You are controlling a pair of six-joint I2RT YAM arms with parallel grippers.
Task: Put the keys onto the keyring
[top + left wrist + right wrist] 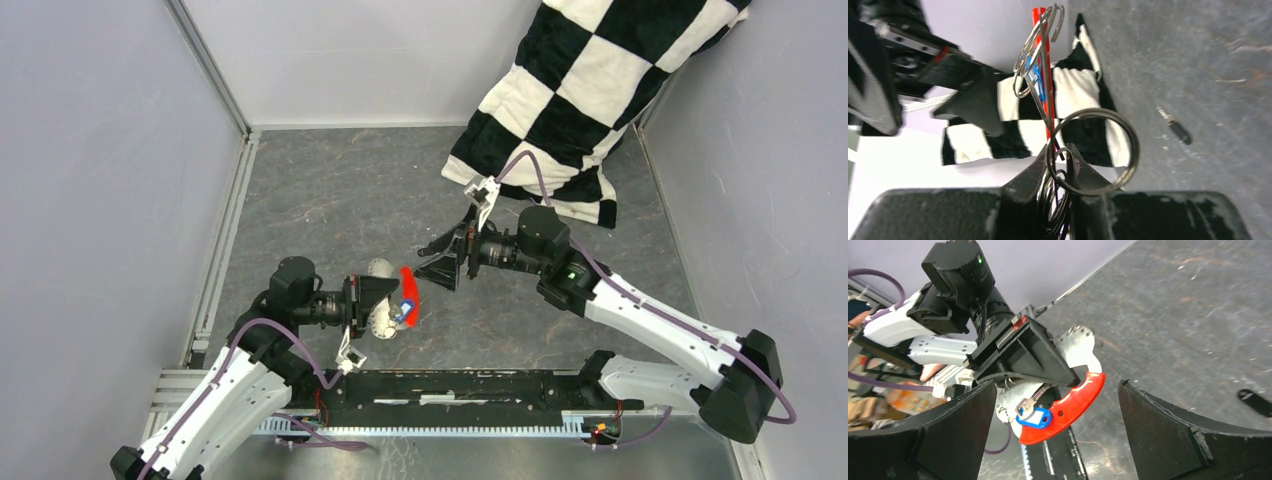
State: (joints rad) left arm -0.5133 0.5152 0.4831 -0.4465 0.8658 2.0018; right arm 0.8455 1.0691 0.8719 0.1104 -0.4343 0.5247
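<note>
The left end effector [1058,155] is clenched on the keyring [1134,150], holding it and its red tag [1068,407] up off the counter [330,190]. The blue key [1034,417] seems to hang there already. The right end effector [1057,390] is released — wide and empty, near the ring. The black key [1179,131] lies apart on the counter — it likely needs picking up later.

The left arm [230,385] stretches forward, its wrist turned so the left gripper [388,305] points right, jaws pinched narrow on the keyring [1070,407]. The right gripper [438,265] faces it from close by, jaws spread wide
</note>
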